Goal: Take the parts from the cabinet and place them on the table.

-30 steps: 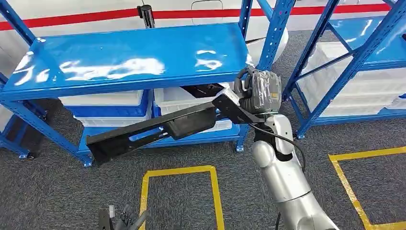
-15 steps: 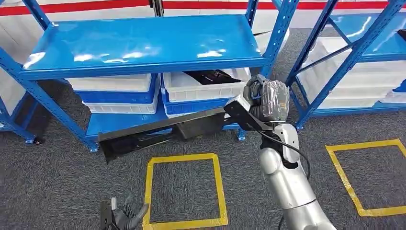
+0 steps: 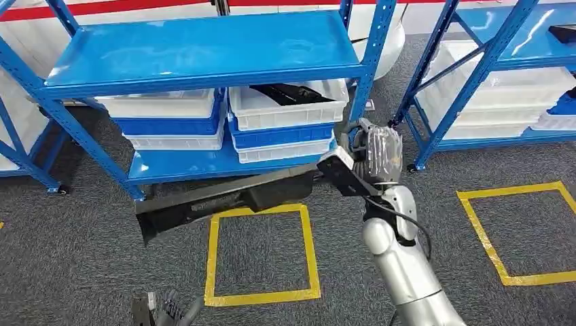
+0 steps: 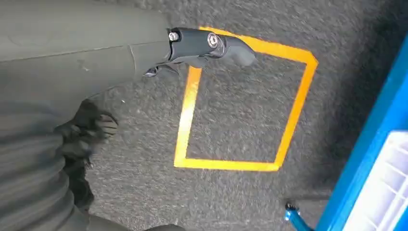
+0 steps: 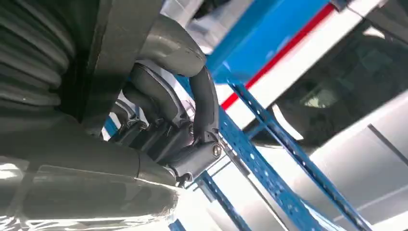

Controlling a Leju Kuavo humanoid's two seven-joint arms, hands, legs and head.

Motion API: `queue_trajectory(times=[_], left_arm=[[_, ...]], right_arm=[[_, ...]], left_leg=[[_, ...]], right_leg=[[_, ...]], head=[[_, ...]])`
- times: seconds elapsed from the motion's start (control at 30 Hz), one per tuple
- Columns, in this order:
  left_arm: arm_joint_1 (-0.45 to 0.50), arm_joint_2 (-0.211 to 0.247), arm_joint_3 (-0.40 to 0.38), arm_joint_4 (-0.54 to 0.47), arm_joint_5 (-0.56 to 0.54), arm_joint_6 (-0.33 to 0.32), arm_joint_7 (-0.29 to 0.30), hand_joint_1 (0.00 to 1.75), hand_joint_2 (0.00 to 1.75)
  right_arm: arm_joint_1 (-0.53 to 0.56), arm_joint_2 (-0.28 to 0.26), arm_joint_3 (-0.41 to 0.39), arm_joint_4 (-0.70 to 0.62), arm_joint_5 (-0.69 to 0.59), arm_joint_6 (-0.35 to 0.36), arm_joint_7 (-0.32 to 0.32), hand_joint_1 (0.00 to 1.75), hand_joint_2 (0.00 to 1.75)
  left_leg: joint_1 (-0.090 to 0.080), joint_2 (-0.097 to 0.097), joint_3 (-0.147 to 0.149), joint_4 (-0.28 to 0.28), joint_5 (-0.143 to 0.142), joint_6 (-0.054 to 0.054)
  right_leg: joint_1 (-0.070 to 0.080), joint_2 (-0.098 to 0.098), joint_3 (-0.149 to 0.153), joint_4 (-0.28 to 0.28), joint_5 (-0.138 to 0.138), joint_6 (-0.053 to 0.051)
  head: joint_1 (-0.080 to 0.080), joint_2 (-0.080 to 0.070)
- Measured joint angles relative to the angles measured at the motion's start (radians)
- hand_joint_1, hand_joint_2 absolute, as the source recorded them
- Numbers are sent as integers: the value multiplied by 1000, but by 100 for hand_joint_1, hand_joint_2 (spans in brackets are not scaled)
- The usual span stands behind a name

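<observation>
One long black part (image 3: 224,197) is being gripped by the right hand (image 3: 370,153), clear of the blue cabinet (image 3: 204,51); left hand (image 3: 166,311) hangs empty; table placement remains.

The left hand (image 4: 96,72) hangs over grey carpet (image 4: 231,202), holding nothing, its thumb (image 4: 211,43) stretched toward a yellow taped square (image 4: 288,125) at about three o'clock; a blue rack frame (image 4: 370,159) with a white bin (image 4: 385,192) stands at four o'clock

A blue shelf rack (image 3: 204,51) at upper left carries stacked white bins (image 3: 289,112) on its lower shelf, above grey carpet (image 3: 81,258).
</observation>
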Motion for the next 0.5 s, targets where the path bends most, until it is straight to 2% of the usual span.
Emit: queue_trajectory(times=[0.03,0.07,0.1,0.13,0.17,0.2,0.23,0.27,0.3,0.33,0.37,0.4,0.43,0.47,0.5], left_arm=[[-2,0,-1,0,0,-1,-1,0,175],[-3,1,-2,0,0,-3,-3,0,175],[-2,1,-2,0,1,-3,-3,0,175],[-2,1,-2,1,4,-3,-5,0,175],[-2,1,-2,1,10,-3,-6,0,175],[-1,0,-2,3,11,-4,-6,0,175],[-1,-2,-3,5,15,-7,-7,0,175],[-1,-2,-4,5,20,-10,-8,0,175],[-1,-2,-7,6,20,-14,-8,0,175],[-2,-2,-12,6,21,-16,-8,0,175],[-3,-3,-20,7,22,-18,-7,0,175],[-3,-6,-24,8,25,-18,-6,0,175],[-3,-8,-27,8,29,-18,-5,0,175],[-3,-9,-29,9,29,-18,-5,0,175],[-3,-11,-30,10,29,-17,-5,0,175]], right_arm=[[10,2,-2,-3,2,-2,-2,175,175],[16,2,-5,-5,5,-5,-3,175,175],[19,2,-5,-5,5,-5,-3,175,175],[20,5,-5,-7,10,-7,-6,175,175],[22,4,-5,-8,10,-7,-7,175,175],[27,2,-8,-8,12,-7,-6,175,175],[34,-1,-12,-9,12,-7,-8,175,175],[40,-4,-14,-9,12,-7,-9,175,175],[44,-7,-15,-9,11,-7,-9,175,175],[48,-10,-15,-9,8,-7,-9,175,175],[49,-15,-16,-8,1,-7,-10,175,175],[51,-20,-19,-6,-5,-7,-11,175,175],[53,-23,-22,-5,-9,-7,-11,175,175],[56,-24,-24,-4,-12,-8,-11,175,175],[59,-28,-28,-4,-15,-10,-11,175,175]], left_leg=[[0,-3,49,-83,-47,0],[-8,-7,73,-121,-56,8],[-11,-8,65,-110,-47,18],[-14,-8,58,-116,-47,21],[-18,-7,53,-115,-39,31],[-13,-3,46,-126,-21,48],[-15,3,35,-126,-10,53],[-15,1,22,-125,0,60],[-16,2,10,-125,11,70],[-18,3,-8,-124,23,72],[-19,3,-21,-124,33,72],[-19,3,-37,-124,46,71],[-19,3,-51,-123,56,68],[-19,3,-64,-123,66,65],[-19,3,-78,-122,79,60]], right_leg=[[1,-1,-9,8,4,7],[5,-2,-18,11,10,15],[4,-2,-18,6,19,21],[4,-2,-19,8,27,27],[5,-2,-23,4,38,36],[12,2,-34,11,35,43],[1,3,-52,33,6,38],[4,4,-70,79,-42,30],[4,4,-89,147,-93,21],[4,4,-108,230,-143,15],[4,4,-113,278,-161,17],[4,4,-102,299,-154,25],[3,4,-74,281,-134,36],[3,4,-34,236,-110,46],[1,4,29,153,-90,53]], head=[[0,0],[2,0],[3,0],[3,0],[2,0],[4,0],[2,0],[8,0],[13,0],[12,0],[13,0],[13,0],[13,0],[13,0],[14,0]])
